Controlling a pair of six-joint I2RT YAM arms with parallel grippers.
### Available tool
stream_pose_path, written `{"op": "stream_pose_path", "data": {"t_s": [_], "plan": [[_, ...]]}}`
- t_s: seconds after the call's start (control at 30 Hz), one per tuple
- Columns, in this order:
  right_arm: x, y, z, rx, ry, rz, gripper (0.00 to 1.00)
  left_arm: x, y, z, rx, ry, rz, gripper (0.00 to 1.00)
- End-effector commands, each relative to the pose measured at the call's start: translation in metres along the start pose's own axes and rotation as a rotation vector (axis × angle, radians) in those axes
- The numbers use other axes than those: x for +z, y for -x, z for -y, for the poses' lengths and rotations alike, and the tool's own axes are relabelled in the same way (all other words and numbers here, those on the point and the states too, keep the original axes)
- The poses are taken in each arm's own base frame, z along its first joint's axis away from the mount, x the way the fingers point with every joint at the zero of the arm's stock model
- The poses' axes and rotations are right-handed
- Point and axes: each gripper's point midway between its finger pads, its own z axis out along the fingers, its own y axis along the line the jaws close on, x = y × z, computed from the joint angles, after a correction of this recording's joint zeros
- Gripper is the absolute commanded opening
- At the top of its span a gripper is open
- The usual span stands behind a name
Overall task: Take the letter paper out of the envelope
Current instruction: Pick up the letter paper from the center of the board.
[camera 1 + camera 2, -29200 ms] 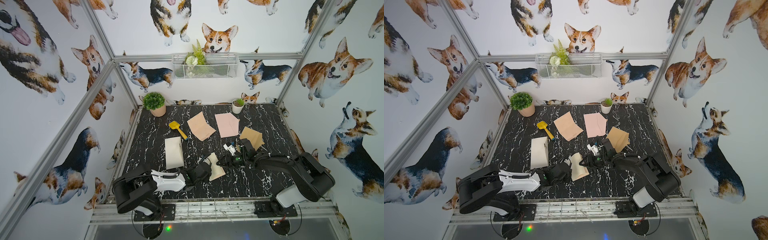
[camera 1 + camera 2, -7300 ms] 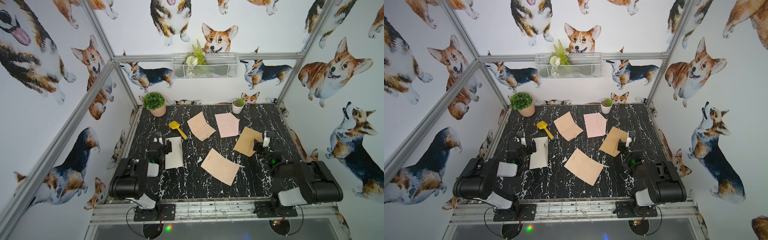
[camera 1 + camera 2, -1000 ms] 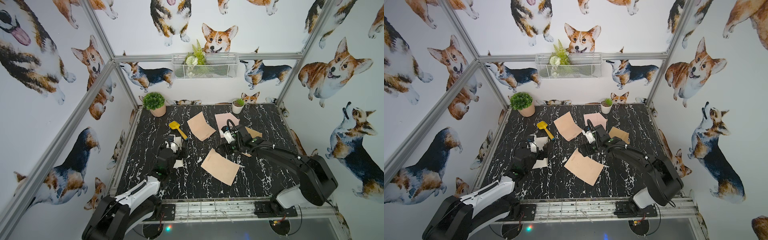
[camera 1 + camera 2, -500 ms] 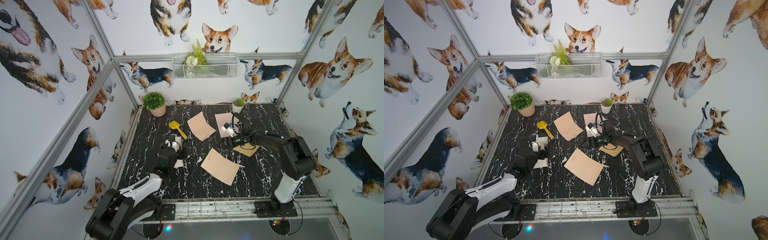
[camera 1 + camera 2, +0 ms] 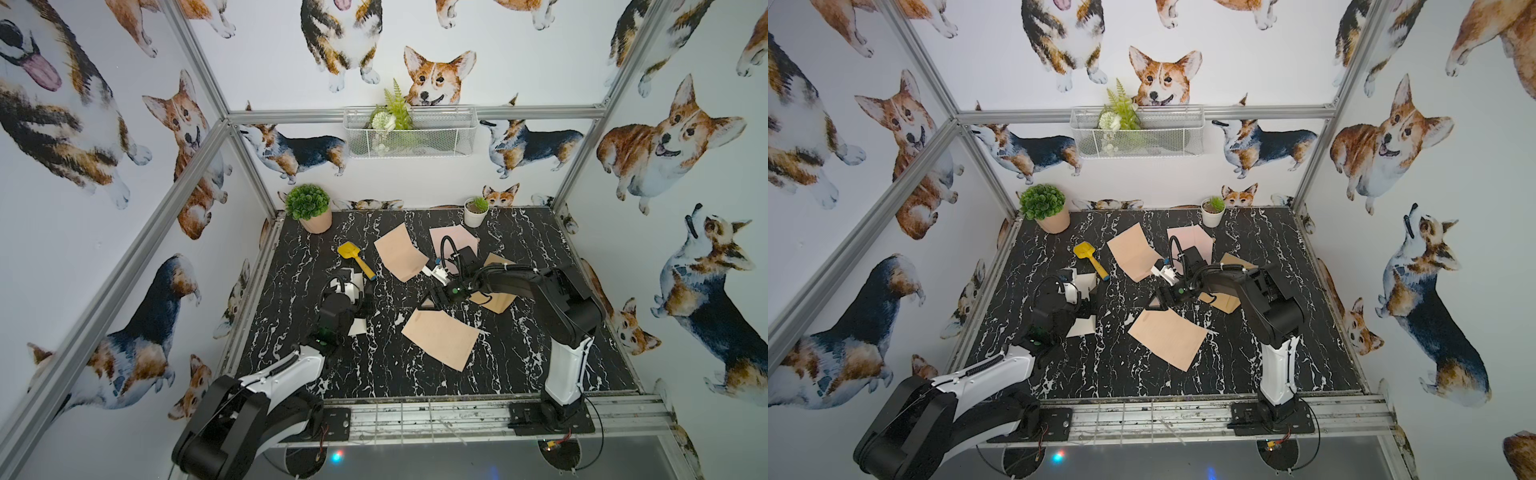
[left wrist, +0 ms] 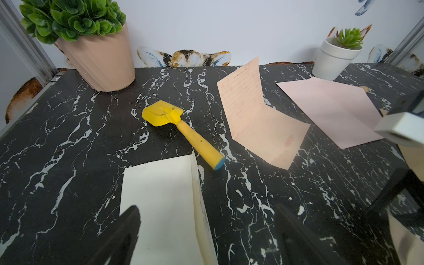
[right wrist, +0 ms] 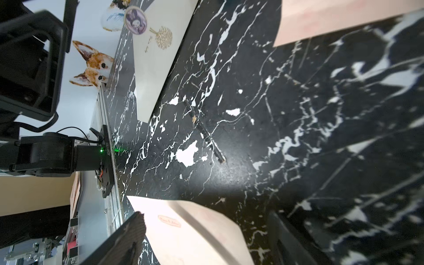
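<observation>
A white envelope point(image 6: 160, 206) lies flat at the left of the table, a cream edge point(image 6: 199, 206) showing along one side; in the right wrist view it point(image 7: 156, 57) carries a round purple sticker. My left gripper point(image 6: 210, 238) hovers open above it point(image 5: 357, 328), with one finger over the envelope and one over bare table. A peach sheet point(image 5: 440, 338) with a pink oval stamp lies in the middle. My right gripper point(image 7: 206, 241) stands open over its far corner point(image 7: 195, 229), also seen in a top view point(image 5: 1158, 302). No letter paper shows inside an envelope.
A folded lined peach paper point(image 5: 399, 253) stands half open at the back, beside a pink envelope point(image 5: 451, 237). A tan envelope point(image 5: 496, 301) lies under my right arm. A yellow toy shovel point(image 5: 355, 259) lies near the white envelope. Two potted plants point(image 5: 309, 208) point(image 5: 476, 212) stand at the back edge.
My right gripper has come forward from the pink and tan envelopes and down to the peach sheet's far corner, its jaws now wider open. The left gripper has risen, moved left over the white envelope and opened wide.
</observation>
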Motion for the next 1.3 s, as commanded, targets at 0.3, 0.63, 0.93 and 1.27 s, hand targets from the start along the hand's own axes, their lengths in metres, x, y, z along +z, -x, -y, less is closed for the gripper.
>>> {"op": "stream_pose_path", "data": {"t_s": [0.3, 0.63, 0.93, 1.27], "plan": [[0.006, -0.019, -0.002, 0.008, 0.049, 0.008, 0.54, -0.004, 0.011, -0.001, -0.020, 0.004, 0.048, 0.93], [0.002, -0.012, -0.009, 0.039, 0.073, 0.047, 0.21, -0.004, 0.011, -0.002, -0.022, 0.006, 0.051, 0.93], [-0.030, 0.019, -0.016, 0.132, 0.246, 0.219, 0.00, -0.004, 0.012, -0.002, -0.024, 0.007, 0.054, 0.93], [-0.124, 0.065, 0.023, 0.191, 0.120, 0.451, 0.00, -0.005, 0.011, -0.002, -0.024, 0.007, 0.054, 0.93]]}}
